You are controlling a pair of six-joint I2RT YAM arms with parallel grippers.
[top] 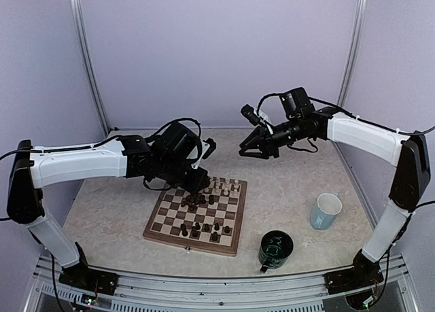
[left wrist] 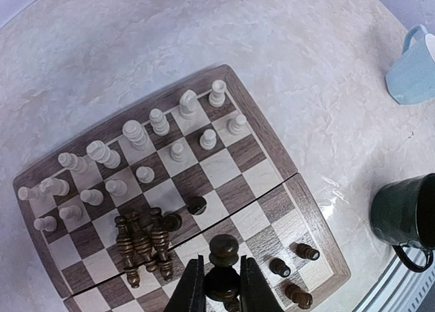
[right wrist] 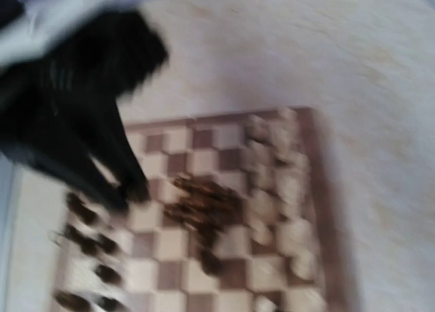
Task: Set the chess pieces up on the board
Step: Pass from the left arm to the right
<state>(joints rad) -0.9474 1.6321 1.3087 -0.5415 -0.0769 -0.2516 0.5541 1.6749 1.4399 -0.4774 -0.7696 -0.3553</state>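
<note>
Room lies open along board [left wrist: 262,176] border; left claw [left wrist: 222,288] clamps dark piece [left wrist: 223,247].

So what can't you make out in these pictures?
Right wrist view: motion blur smears the chess pieces; kinds unreadable.
Top view: left arm hides part of the board; pieces too small to name.
Left wrist view: the left gripper hides the dark piece below its head; bottom edge crops the board.
</note>
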